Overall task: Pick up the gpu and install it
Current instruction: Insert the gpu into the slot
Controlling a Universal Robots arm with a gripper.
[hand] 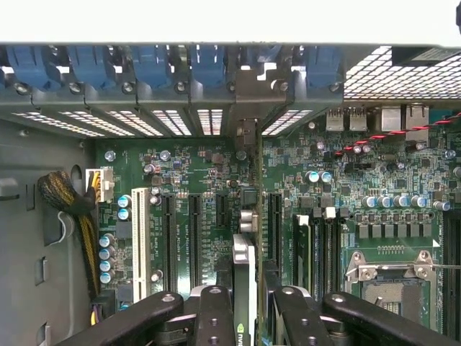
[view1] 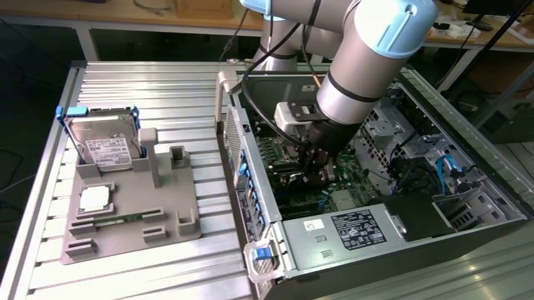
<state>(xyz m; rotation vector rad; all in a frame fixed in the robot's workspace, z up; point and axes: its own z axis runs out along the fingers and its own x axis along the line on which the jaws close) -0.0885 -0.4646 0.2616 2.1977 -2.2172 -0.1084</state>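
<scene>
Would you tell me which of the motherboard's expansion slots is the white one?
The white slot is the one at the end of the row, beside the yellow-and-black cable bundle; all the other slots are black.

We see a silver-grey tubular arm (view1: 367,69), pale blue joint caps (view1: 401,28), black cables (view1: 276,50) above the hand, black gripper (view1: 314,172) fingers (hand: 215,317) studded with round screws (hand: 214,290).

Slatted metal table (view1: 142,81) with grey tray (view1: 121,239) and open computer case (view1: 426,259)
</scene>
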